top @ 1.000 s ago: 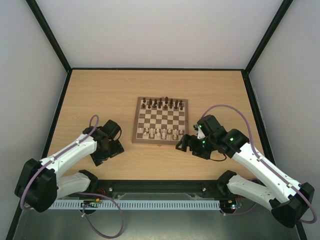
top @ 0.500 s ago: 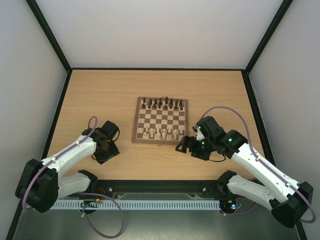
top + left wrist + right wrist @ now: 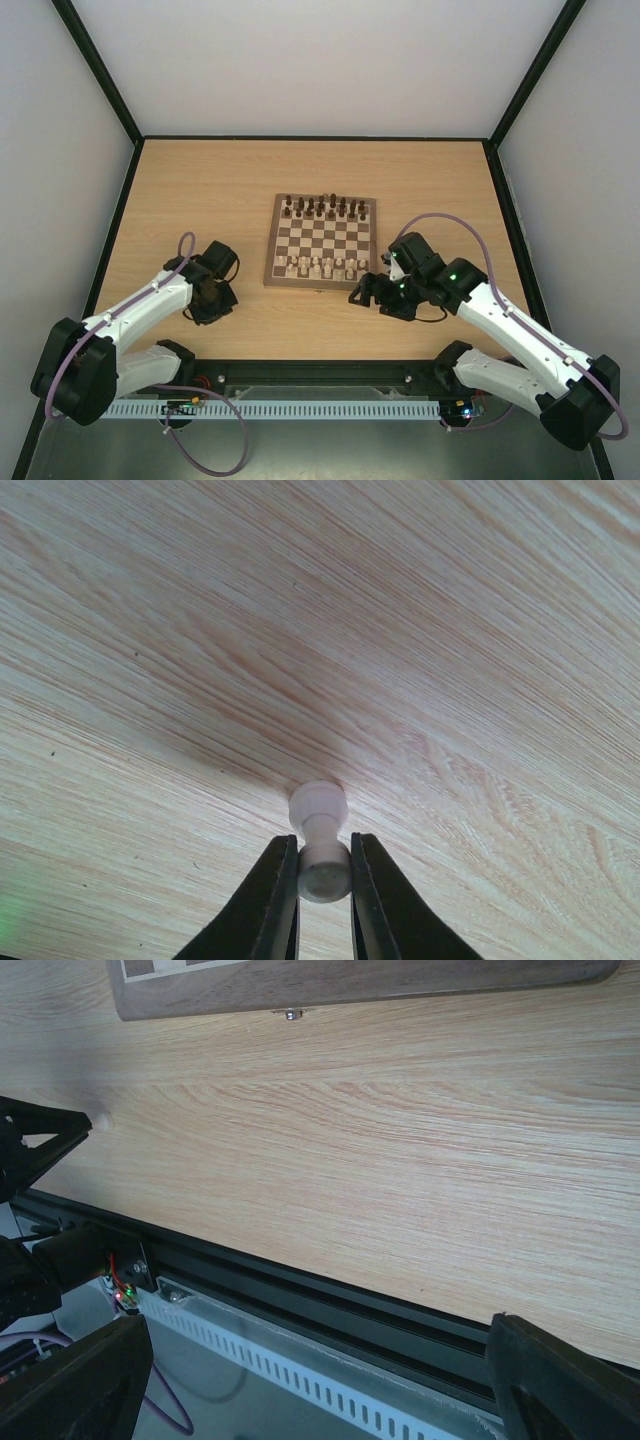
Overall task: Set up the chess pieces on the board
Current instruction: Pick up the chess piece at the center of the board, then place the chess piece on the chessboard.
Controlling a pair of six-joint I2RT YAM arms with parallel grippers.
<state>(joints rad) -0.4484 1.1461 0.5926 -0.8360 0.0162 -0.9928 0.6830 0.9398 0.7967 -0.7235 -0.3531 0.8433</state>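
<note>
Left gripper (image 3: 324, 850) shifts slightly left and pinches a pale piece (image 3: 319, 808) on the table (image 3: 450, 630); right gripper (image 3: 360, 292) hangs wide by the board (image 3: 322, 241). Lift looks next.

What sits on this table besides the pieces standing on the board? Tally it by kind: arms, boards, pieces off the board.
Arms: 2, the left arm and the right arm
Board: 1
Pieces off the board: 1, a pale piece pinched in the left gripper
Total: 4
</note>
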